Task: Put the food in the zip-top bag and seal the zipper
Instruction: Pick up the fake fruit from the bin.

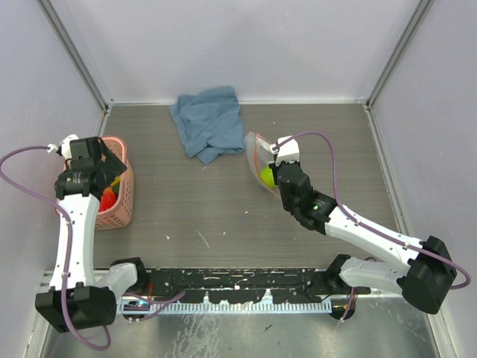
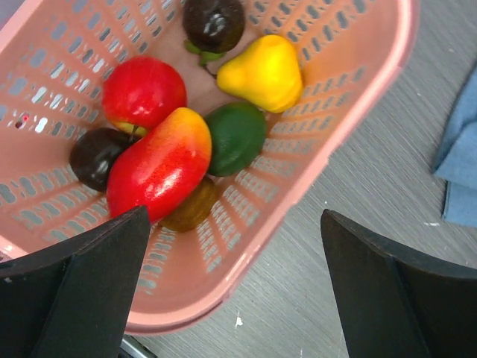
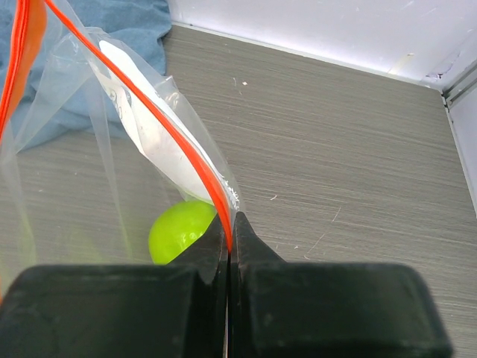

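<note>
The right pincer [image 3: 227,224], two matte black fingers, is pressed together and clamped on the zipper [image 3: 179,153], a thin red-orange strip along the top edge of the zip-top bag [image 3: 127,142]. The bag is clear, thin, crinkled plastic with a white patch on its side, and its mouth gapes open at 9 o'clock of the grip. Inside it, just below the strip, lies a smooth, round, lime-green toy fruit [image 3: 179,227].

In the top view the bag sits at about 2 o'clock from the middle of the surface [image 1: 223,216], which is grey with a fine wood-grain texture. A crumpled soft blue cloth [image 1: 209,123] lies at 12 o'clock, just beside the bag.

The left pincer [image 2: 235,224] has its black fingers spread wide apart and holds nothing. It hangs over the near rim of a pink plastic lattice basket [image 2: 350,89] at 9 o'clock on the surface.

The basket holds glossy toy fruits packed close together:
- a round red apple [image 2: 143,91]
- a yellow pear [image 2: 262,72]
- an oval green fruit [image 2: 235,136]
- a long red-orange mango [image 2: 160,165]
- two dark brown round fruits [image 2: 215,22]
- an olive-brown fruit [image 2: 190,209], half hidden under the mango
</note>
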